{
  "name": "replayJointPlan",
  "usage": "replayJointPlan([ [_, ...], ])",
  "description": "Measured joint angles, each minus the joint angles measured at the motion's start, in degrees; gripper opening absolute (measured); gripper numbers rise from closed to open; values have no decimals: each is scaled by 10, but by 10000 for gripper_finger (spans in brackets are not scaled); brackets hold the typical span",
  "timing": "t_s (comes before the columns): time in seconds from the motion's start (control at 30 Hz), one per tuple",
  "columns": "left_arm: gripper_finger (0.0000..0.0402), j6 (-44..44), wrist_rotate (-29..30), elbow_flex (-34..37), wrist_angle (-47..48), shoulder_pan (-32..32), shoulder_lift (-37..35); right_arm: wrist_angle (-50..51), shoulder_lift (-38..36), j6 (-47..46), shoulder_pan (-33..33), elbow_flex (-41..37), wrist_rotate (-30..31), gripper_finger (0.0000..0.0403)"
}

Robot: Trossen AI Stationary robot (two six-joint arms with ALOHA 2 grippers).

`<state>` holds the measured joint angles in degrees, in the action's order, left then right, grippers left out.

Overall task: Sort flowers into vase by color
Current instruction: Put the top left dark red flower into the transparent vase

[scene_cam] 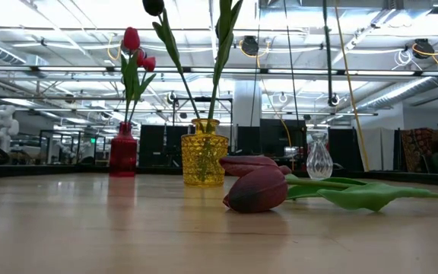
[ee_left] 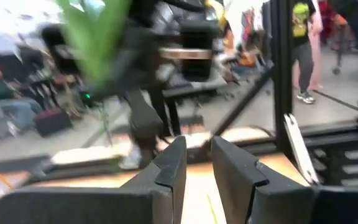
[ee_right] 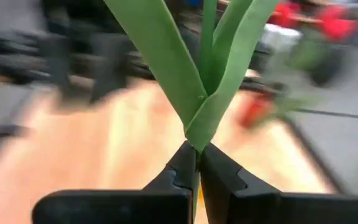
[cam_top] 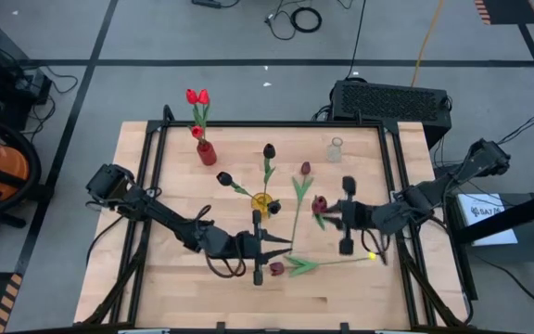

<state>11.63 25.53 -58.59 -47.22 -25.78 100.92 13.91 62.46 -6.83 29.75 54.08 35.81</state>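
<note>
My right gripper (cam_top: 327, 214) (ee_right: 196, 149) reaches in from the table's right, shut on a tulip's green stem. The tulip's leaves (ee_right: 166, 56) rise past the fingers, and a maroon head (cam_top: 319, 204) shows beside the gripper. My left gripper (cam_top: 281, 247) (ee_left: 194, 146) points toward it from the left, open, with nothing between its fingers. A maroon tulip (cam_top: 276, 269) (scene_cam: 254, 190) lies flat on the table near the front. Another maroon tulip (cam_top: 305, 169) stretches its stem toward my left gripper. Neither gripper shows in the low view. My right gripper pinches the stem between its two fingers just below the fork where the leaves part (ee_right: 197, 132). The fingers come from the table's right, nearly level and tipped slightly down. The leaves stand up and away from the fingers. The tulip is held clear of the table.
A red vase (cam_top: 206, 153) at the far left holds red tulips (cam_top: 197, 96). A yellow vase (cam_top: 262, 204) (scene_cam: 204, 152) in the middle holds dark tulips. A clear glass vase (cam_top: 336, 148) (scene_cam: 318, 156) stands at the far right. Black rails run along the table's edges.
</note>
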Motion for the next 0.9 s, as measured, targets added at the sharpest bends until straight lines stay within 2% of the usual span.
replayJointPlan([
  [0.17, 84, -59, -26, 0, 101, 7, 0, 62, -2, 34, -40, 0, 119, 7],
  [0.47, 84, -163, -28, 0, 249, 4, 0, 37, -59, 132, -258, 0, 118, 6],
  [0.53, 84, -185, -28, 0, 278, 1, 0, 35, -72, 135, -317, 0, 99, 6],
  [0.7, 84, -204, -28, 0, 302, -5, 2, 19, -79, 103, -456, 0, -9, 6],
  [0.9, 84, -204, -28, 0, 301, -6, 2, -8, -49, 87, -557, 0, -102, 6],
])
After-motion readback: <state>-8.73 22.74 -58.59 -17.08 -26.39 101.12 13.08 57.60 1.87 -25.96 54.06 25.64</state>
